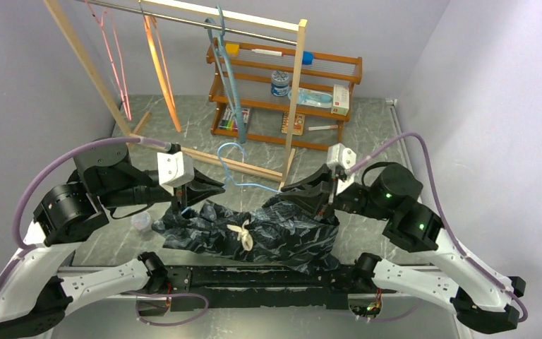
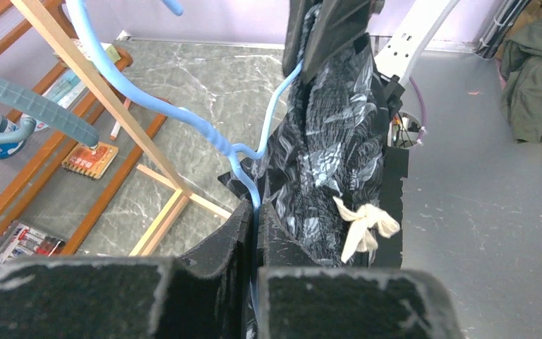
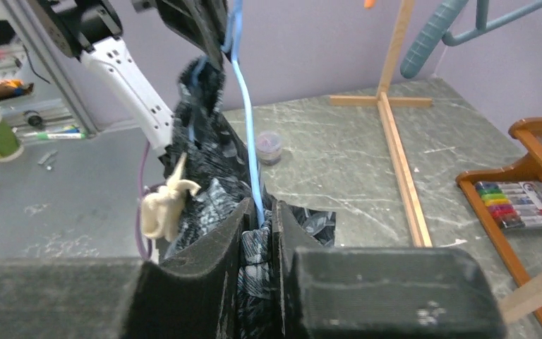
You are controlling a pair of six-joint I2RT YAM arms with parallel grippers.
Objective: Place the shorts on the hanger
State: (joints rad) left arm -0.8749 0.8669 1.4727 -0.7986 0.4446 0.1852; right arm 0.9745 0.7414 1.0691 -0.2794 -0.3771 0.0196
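Grey marble table (image 1: 377, 141): shorts (image 1: 282, 229) draped over blue wire hanger (image 2: 176, 111), held up above near edge, centre, cream knot (image 1: 243, 234) outward. Left jaws clenched on hanger wire; right jaws clenched on wire plus shorts fabric.

Dark navy-black shorts (image 1: 282, 229) are streaked with pale wavy marbling and tied with a cream drawstring knot (image 1: 243, 235). The wire hanger (image 2: 215, 138) is coloured light blue. The counter (image 1: 374, 134) is veined grey-green.

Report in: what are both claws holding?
Left claw shut on the hanger. Right claw shut on the shorts. Shorts hang between claws. Wooden rack close behind.
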